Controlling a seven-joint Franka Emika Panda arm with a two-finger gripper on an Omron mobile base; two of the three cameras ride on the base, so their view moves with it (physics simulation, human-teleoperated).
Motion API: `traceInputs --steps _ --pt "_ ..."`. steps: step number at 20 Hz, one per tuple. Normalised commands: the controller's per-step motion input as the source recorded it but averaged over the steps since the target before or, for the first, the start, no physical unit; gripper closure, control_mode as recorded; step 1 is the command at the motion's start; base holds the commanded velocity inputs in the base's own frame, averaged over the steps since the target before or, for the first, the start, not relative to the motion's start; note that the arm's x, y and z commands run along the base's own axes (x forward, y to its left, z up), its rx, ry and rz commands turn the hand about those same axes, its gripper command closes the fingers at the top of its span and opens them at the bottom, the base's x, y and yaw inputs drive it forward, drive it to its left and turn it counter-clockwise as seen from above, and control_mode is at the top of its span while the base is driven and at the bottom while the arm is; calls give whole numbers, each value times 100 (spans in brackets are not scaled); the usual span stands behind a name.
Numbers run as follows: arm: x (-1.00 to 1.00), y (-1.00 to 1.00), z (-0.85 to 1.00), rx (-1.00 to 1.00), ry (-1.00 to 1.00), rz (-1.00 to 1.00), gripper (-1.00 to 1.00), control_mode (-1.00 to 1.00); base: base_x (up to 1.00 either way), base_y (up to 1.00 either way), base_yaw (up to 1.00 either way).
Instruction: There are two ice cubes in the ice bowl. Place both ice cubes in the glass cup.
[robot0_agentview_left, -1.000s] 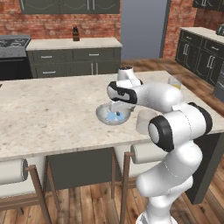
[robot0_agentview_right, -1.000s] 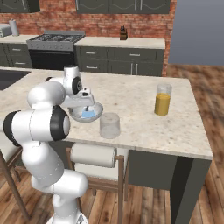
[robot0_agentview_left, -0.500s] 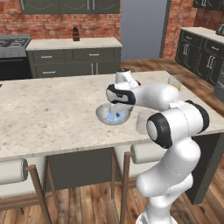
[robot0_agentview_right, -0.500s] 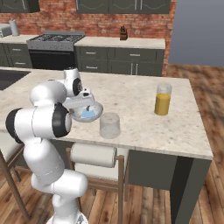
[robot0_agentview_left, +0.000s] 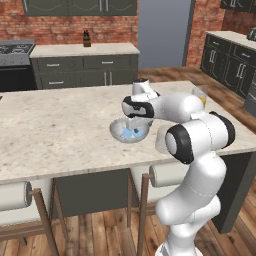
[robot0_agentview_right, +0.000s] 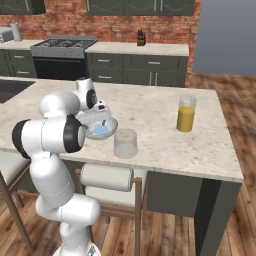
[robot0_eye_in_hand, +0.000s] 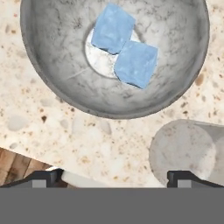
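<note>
The silver-grey ice bowl (robot0_eye_in_hand: 52, 83) lies on the island counter, with both light-blue ice cubes (robot0_eye_in_hand: 113, 28) (robot0_eye_in_hand: 136, 63) touching each other at its middle. My gripper (robot0_eye_in_hand: 116, 179) hangs open just above the bowl's near side, nothing between its fingertips (robot0_eye_in_hand: 43, 177). From the left base view the gripper (robot0_agentview_left: 134, 122) stands over the bowl (robot0_agentview_left: 116, 131) and the ice cubes (robot0_agentview_left: 131, 134). The clear glass cup (robot0_agentview_right: 125, 143) stands upright right beside the bowl (robot0_agentview_right: 114, 125), nearer the counter's front edge; the cup (robot0_eye_in_hand: 183, 151) looks empty.
A glass of amber-yellow liquid (robot0_agentview_right: 186, 113) stands farther right on the counter (robot0_agentview_right: 160, 140). Two stools (robot0_agentview_right: 107, 177) are tucked under the counter's front edge. A stove and dark cabinets line the back wall.
The hand has shifted only slightly above the bowl. Bowl, ice cubes and cup stay where they were.
</note>
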Motion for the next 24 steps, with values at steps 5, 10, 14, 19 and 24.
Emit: traceInputs --steps 5,10,14,19,24 --pt "0 -3 -23 -6 0 7 -100 -100 0 0 0" --pt "12 0 -21 -1 -2 3 -100 -100 0 0 0" --pt "22 0 -13 0 -5 1 -100 -100 0 0 0" --pt "32 0 -5 0 -4 0 -100 -100 0 0 0" --pt "24 0 -11 0 0 0 -100 -100 0 0 0"
